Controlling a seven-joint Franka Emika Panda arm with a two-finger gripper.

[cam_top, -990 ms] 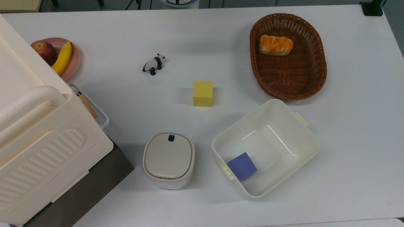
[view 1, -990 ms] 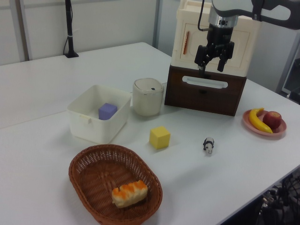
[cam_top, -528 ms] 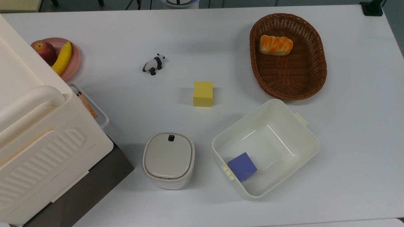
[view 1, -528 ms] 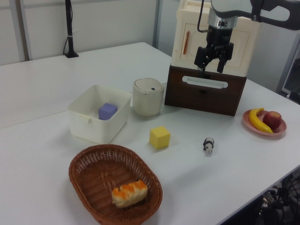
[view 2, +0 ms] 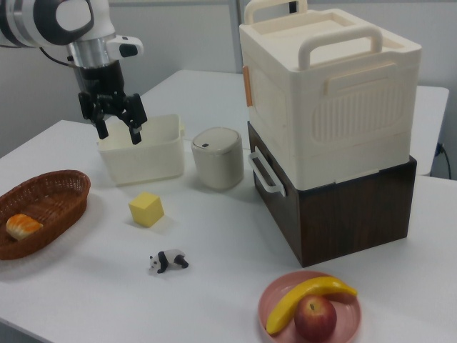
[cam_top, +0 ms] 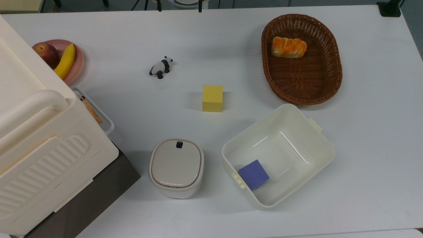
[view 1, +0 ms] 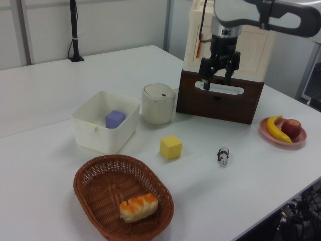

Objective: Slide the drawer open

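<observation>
The table is carrying everything. The cream box is sitting on the dark cabinet w/ the drawer, which is lying shut, front flush, white handle facing the table's middle. The basket is holding a bun; the white tub is holding 1 purple cube. The gripper is hanging open, fingers spread. In the left view it's hovering just above the handle; in the right view it's standing apart from the handle, toward the tub.

No readable text, labels, numbers or signs anywhere.
</observation>
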